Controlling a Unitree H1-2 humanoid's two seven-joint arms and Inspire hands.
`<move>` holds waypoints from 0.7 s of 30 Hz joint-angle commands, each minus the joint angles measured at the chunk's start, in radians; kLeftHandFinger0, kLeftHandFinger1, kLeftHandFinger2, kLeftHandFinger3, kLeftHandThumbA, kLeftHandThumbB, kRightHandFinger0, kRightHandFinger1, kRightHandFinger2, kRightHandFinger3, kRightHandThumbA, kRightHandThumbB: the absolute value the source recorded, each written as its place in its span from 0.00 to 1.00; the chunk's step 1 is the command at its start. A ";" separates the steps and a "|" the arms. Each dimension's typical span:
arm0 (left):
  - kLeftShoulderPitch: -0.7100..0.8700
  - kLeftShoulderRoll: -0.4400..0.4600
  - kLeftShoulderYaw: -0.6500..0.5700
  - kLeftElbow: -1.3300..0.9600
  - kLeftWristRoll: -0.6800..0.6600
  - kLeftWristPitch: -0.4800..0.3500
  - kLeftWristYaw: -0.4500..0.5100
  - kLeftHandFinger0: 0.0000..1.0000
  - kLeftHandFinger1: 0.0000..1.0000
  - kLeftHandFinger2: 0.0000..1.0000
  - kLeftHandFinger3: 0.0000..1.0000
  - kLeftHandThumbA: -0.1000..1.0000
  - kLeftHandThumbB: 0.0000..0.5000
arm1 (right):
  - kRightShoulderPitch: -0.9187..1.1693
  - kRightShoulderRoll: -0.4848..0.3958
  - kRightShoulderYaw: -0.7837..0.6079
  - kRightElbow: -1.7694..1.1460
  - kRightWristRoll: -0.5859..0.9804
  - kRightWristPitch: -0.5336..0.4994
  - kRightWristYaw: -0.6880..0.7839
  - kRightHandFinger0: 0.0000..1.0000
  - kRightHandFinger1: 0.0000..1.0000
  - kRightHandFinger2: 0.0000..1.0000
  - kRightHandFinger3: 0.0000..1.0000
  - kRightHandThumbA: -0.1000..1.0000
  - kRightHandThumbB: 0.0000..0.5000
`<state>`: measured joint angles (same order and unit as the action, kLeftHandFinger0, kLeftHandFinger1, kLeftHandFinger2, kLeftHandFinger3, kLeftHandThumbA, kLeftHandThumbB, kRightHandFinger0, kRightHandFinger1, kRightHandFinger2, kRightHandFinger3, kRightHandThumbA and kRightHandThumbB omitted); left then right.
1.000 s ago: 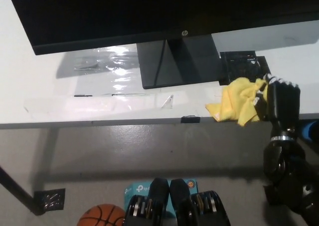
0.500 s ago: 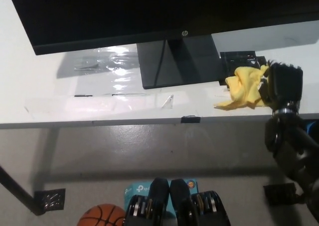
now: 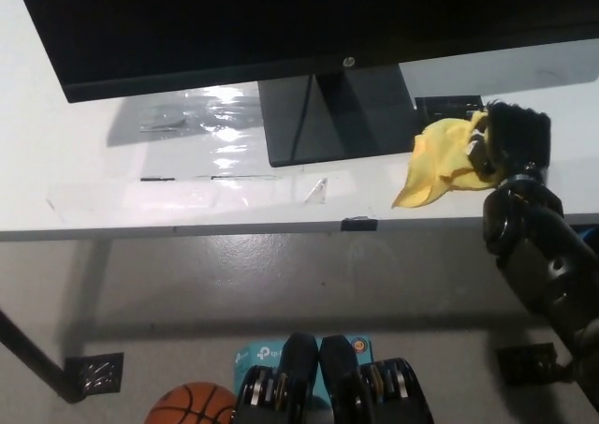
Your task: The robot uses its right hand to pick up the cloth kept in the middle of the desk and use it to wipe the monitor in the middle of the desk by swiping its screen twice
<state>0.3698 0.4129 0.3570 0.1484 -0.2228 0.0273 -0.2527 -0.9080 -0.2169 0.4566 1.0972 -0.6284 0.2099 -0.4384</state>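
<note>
Now the black right hand (image 3: 510, 138) is closed around one yellow cloth (image 3: 440, 162), which hangs bunched to its left, a corner trailing down toward the desk (image 3: 84, 153) near its front edge. One monitor (image 3: 281, 21) stands just left and farther back, its stand base (image 3: 337, 120) beside the cloth; a small black object (image 3: 447, 106) lies partly hidden behind the cloth. Judged risk: the grip takes only one side of the cloth, so the loose corner may snag on the stand base, or the cloth may slip free during the swipe. The white left hand is out of view. One basketball (image 3: 192, 403) rests on the floor.
</note>
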 commanded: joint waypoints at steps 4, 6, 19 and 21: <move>0.022 0.021 0.021 -0.021 -0.001 -0.021 0.013 0.45 0.50 0.62 0.78 0.03 0.35 | 0.084 -0.039 -0.028 -0.363 0.085 0.230 0.385 1.00 1.00 1.00 1.00 0.68 0.27; 0.023 0.019 0.024 -0.024 -0.012 -0.021 0.009 0.47 0.51 0.63 0.79 0.05 0.38 | 0.110 -0.049 -0.037 -0.435 0.076 0.260 0.436 1.00 1.00 1.00 1.00 0.85 0.42; 0.029 0.017 0.031 -0.023 -0.016 -0.024 0.007 0.46 0.50 0.62 0.79 0.01 0.35 | 0.195 -0.089 -0.120 -0.643 -0.048 0.260 0.588 1.00 1.00 1.00 1.00 1.00 0.51; 0.029 0.018 0.032 -0.011 -0.020 -0.042 -0.001 0.47 0.51 0.62 0.79 0.03 0.37 | 0.209 -0.099 -0.136 -0.673 -0.050 0.260 0.595 1.00 1.00 1.00 1.00 1.00 0.47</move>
<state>0.3661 0.4058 0.3580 0.1509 -0.2227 0.0269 -0.2530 -0.6856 -0.2696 0.3698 0.5389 -0.6316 0.3979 -0.0384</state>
